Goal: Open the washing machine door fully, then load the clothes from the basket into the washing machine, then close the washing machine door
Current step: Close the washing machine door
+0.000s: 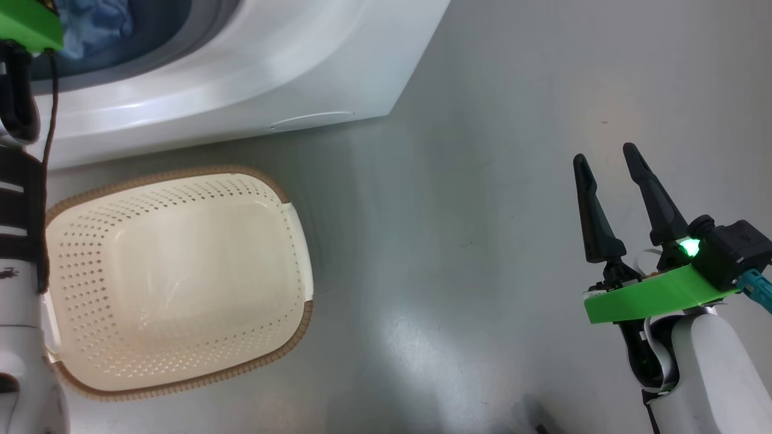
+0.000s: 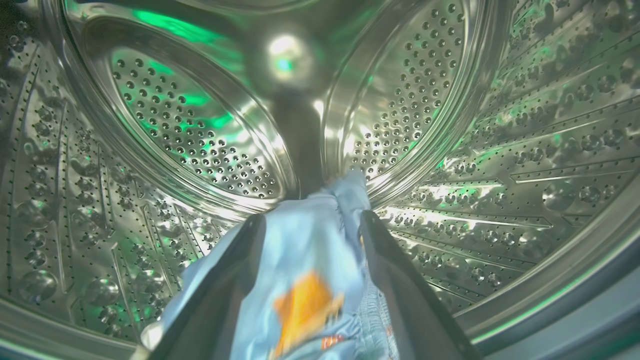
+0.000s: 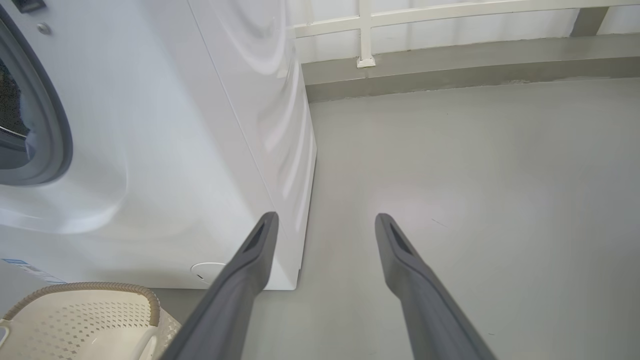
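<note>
the right gripper [image 1: 605,153] has two long black fingers [image 1: 594,211], thin at the tips. below them is a bright green plate [image 1: 657,298], a small glowing green light [image 1: 689,247] and a teal plug [image 1: 757,288]. the right arm [image 1: 711,361] is smooth and white. a thin black cable [image 1: 54,102] runs along the left arm [image 1: 18,337].

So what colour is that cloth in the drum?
Light blue garment with an orange print; clearest in the left wrist view.

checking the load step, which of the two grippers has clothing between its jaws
Neither grips any: a light blue garment with an orange print lies by the left gripper's open jaws inside the drum. The right gripper has nothing there.
</note>
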